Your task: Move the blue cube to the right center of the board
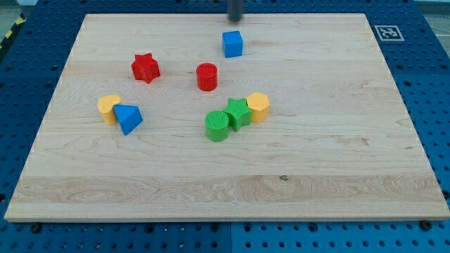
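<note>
The blue cube (233, 43) sits on the wooden board (337, 140) near the view's top, a little right of the board's middle line. My tip (235, 20) is at the view's top edge, just above the blue cube with a small gap between them. Only the lowest part of the rod shows.
A red cylinder (207, 76) and a red star (145, 68) lie left of and below the cube. A green cylinder (217, 126), green star (238, 112) and yellow block (258, 107) cluster mid-board. A yellow block (108, 107) touches a blue triangular block (129, 118) at left.
</note>
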Available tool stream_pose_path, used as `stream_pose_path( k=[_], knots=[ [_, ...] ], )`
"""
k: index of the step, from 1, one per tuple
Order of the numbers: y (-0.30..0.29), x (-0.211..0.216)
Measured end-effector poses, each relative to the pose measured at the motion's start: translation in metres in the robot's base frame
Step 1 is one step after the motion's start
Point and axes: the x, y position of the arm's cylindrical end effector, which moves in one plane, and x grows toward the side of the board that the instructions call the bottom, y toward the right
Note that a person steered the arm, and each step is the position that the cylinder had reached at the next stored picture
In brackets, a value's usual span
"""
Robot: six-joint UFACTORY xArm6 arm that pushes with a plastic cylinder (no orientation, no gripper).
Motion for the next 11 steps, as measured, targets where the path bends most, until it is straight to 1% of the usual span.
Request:
stream_pose_path(
  k=[1,2,4,5,6,7,8,9,11],
  knots=[
    [-0.040,0.004],
    [-0.018,0.019],
    [0.049,0.079],
    [0.065,0.089],
    [0.019,0.067],
    [-0.017,0.062],
    [-0.001,0.083],
    [0.041,0.115],
    [0.155,0.198]
  ],
)
